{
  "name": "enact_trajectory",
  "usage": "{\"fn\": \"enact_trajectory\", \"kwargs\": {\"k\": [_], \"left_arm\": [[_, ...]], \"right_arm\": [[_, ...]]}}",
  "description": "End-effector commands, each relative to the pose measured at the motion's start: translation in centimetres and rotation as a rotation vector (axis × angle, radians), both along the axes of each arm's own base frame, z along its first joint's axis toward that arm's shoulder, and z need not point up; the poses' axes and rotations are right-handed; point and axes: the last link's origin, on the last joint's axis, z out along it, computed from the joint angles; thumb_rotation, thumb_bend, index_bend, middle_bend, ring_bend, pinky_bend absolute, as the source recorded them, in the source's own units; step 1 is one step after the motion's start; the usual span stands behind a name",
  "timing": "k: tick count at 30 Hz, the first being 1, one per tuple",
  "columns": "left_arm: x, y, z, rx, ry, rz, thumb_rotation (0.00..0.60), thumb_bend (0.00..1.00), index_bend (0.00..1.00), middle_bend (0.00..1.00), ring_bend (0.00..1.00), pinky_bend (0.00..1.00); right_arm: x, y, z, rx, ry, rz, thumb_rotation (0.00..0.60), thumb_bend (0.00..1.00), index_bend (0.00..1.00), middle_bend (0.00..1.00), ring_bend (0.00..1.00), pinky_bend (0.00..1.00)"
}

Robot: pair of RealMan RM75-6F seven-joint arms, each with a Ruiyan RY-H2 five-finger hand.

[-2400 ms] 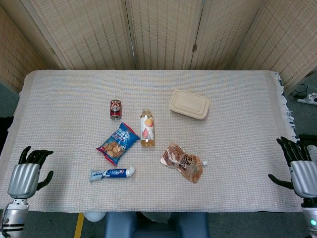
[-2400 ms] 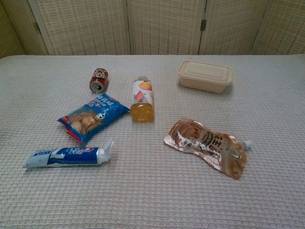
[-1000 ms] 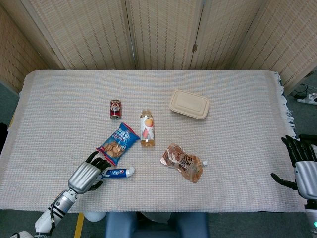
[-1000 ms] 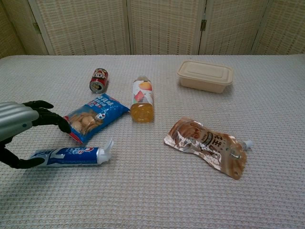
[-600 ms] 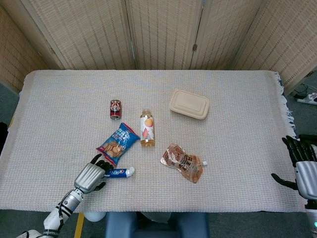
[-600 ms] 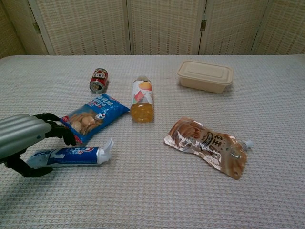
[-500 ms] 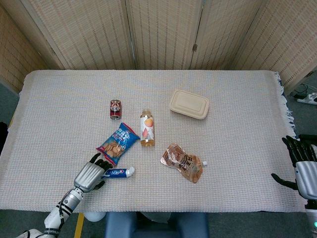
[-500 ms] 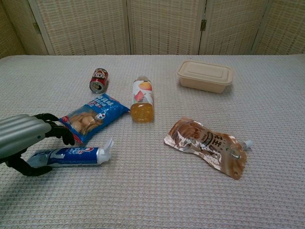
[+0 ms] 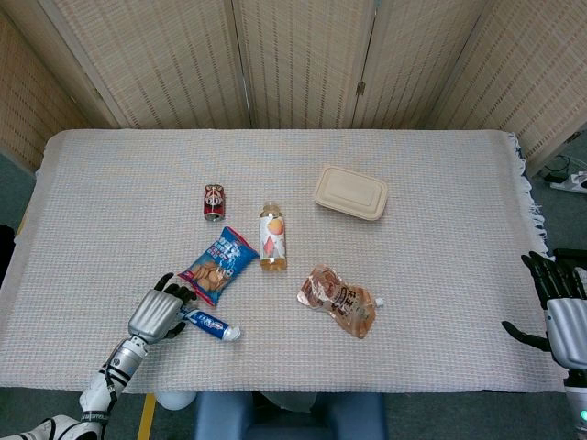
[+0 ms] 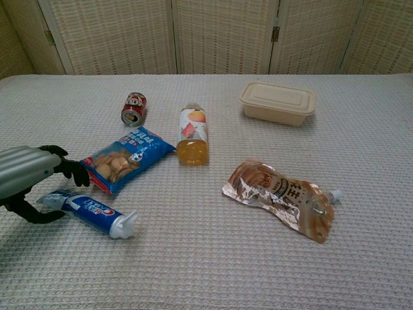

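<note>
At the far left, the left hand [image 10: 29, 181] is half open around the flat end of the toothpaste tube [image 10: 90, 212], which lies slanted on the table [image 9: 440, 183] with its cap pointing away from the hand. The curl of the dark fingers [image 10: 71, 169] over the tube and the thumb under it is shown plainly only in the chest view; in the head view the same hand [image 9: 158, 313] is seen from above, its silver back hiding most of this, with the forearm trailing off toward the near table edge.

Just beyond the toothpaste tube, on its far side, a blue biscuit packet [image 10: 126, 159] is found, close to the fingers though contact cannot be judged. Farther back from the tube a red can [image 10: 133, 108] lies on its side. To the right of the tube a juice bottle [image 10: 192, 136] is laid flat, then a brown spouted pouch [image 10: 281, 198], and well behind that a beige lidded box [image 10: 278, 102].

Far to the right of the tube, the right hand [image 9: 558, 307] is shown in the head view alone, past the table's edge, fingers spread and nothing held. It is left out of the chest view entirely.
</note>
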Motion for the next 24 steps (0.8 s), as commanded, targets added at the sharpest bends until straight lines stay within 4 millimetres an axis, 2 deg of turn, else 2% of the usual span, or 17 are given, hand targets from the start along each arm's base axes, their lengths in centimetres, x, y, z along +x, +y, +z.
{"fn": "enact_trajectory", "kwargs": {"k": [1, 6, 13, 24], "left_arm": [[0.3, -0.5, -0.2, -0.021, 0.003, -0.022, 0.6, 0.36, 0.36, 0.37, 0.32, 0.14], [1.0, -0.9, -0.6, -0.034, 0.001, -0.054, 0.6, 0.36, 0.36, 0.37, 0.32, 0.14], [1.7, -0.5, -1.1, -0.049, 0.013, -0.071, 0.6, 0.36, 0.37, 0.38, 0.32, 0.15], [1.3, -0.2, -1.3, -0.047, 0.038, -0.066, 0.6, 0.36, 0.42, 0.42, 0.35, 0.16]], "right_arm": [[0.0, 0.0, 0.0, -0.001, 0.0, 0.0, 0.6, 0.12, 0.0, 0.08, 0.08, 0.0], [-0.1, 0.0, 0.1, -0.001, 0.001, -0.003, 0.6, 0.12, 0.0, 0.08, 0.08, 0.0], [-0.2, 0.1, 0.0, 0.0, -0.001, -0.01, 0.6, 0.12, 0.0, 0.08, 0.08, 0.0], [-0.3, 0.2, 0.0, 0.0, -0.004, -0.014, 0.6, 0.12, 0.0, 0.08, 0.09, 0.0]]}}
